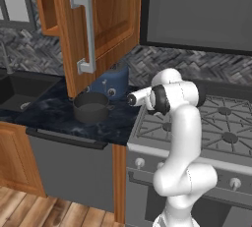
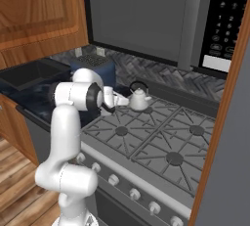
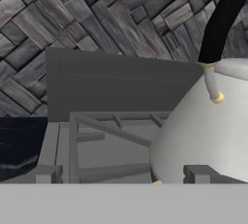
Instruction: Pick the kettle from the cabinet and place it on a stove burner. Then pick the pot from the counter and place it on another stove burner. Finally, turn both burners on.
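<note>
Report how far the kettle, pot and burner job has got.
Done: the kettle stands on the stove's back left burner. In hand: the pincer is open beside it, gripping nothing. Left: the pot sits on the counter, and both burners need lighting with the knobs.

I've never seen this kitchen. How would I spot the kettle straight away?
Find the grey steel gas range under the dark microwave. On its back left burner, nearest the blue toaster, stands the small white conical kettle. Its thin black arched handle sets it apart from the low dark grey pot on the counter.
</note>
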Available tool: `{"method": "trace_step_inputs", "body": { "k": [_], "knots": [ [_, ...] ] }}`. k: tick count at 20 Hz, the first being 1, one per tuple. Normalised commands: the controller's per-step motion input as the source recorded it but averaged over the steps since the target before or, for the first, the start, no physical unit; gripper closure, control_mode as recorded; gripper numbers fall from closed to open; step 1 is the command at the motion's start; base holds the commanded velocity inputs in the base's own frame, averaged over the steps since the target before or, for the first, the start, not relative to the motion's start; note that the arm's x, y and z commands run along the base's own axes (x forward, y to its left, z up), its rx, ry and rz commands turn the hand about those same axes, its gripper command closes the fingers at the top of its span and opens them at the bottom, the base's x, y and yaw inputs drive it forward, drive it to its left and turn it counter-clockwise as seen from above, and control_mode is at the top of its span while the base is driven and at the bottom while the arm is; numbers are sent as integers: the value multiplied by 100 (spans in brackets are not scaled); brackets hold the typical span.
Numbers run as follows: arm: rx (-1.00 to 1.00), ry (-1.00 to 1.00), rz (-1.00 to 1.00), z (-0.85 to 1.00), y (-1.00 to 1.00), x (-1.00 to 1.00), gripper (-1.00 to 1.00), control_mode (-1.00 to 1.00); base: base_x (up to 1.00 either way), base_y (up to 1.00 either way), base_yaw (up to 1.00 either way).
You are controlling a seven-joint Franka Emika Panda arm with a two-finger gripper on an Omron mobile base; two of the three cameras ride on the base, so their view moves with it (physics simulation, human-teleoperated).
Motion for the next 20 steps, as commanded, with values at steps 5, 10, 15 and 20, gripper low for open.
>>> {"method": "trace_step_inputs", "body": {
  "k": [5,10,15,20],
  "knots": [
    [1,0,-4,-24,-37,0,-100,-100,0,0,0],
    [0,0,-2,-27,-38,0,-100,-100,0,0,0],
    [0,0,-2,-29,-35,0,-100,-100,0,0,0],
    [1,0,-4,-33,-36,0,-100,-100,0,0,0]
  ]
}}
